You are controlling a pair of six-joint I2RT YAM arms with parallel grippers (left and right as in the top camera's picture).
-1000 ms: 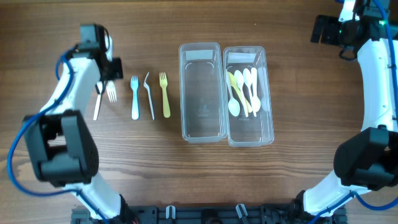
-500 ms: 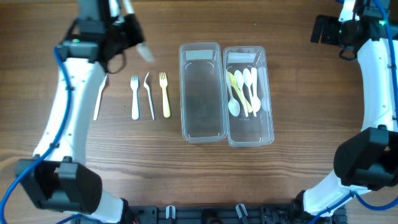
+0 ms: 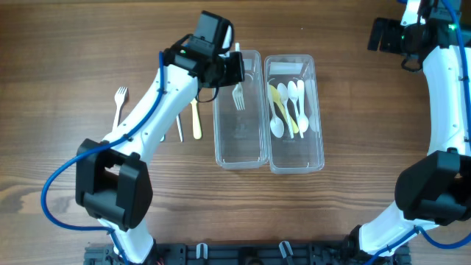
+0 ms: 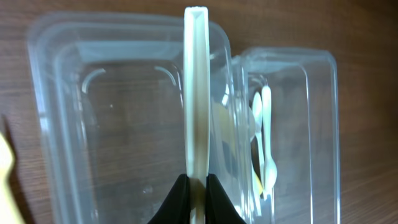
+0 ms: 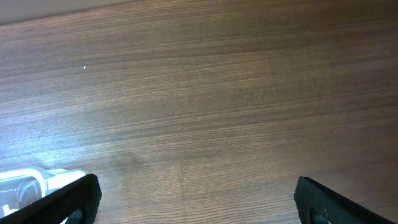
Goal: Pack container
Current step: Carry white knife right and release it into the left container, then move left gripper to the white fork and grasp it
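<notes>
**Overhead.** The left gripper (image 3: 234, 70) is clamped on a white fork (image 3: 238, 96) and holds it over the empty tub (image 3: 221, 147), which lies directly beneath the hand. A second ago this hand was at the far left end of the fork row, already closed on the fork. Half a second ago it was raised and crossing. The carry therefore appears complete, and lowering and release remain. The spoon tub (image 3: 318, 151) touches the empty tub on the hand's right and holds the spoons (image 3: 288, 107), which have not moved. To the hand's left on the table (image 3: 346, 213) lie a second white fork (image 3: 120, 101), a yellow fork (image 3: 196, 124) and a thin pale fork partly under the arm. The blue fork seen earlier is now hidden by the arm. The right gripper (image 3: 384, 34) is parked at the far corner, well apart from both tubs, as before.

**Left wrist.** The fork (image 4: 197, 93) is seen edge-on, running straight ahead from the gripper (image 4: 196, 194). The dark fingertips (image 4: 177, 202) are pressed against its two faces. The empty tub (image 4: 93, 130) fills the view below it. The spoon tub (image 4: 311, 130) is just to the right. How far the fork is from the tub floor cannot be told.

**Right wrist.** The right gripper (image 5: 196, 202) has its fingers (image 5: 71, 198) spread wide with nothing between them, over bare table (image 5: 217, 93). A tub corner (image 5: 25, 180) shows beside the left finger.
</notes>
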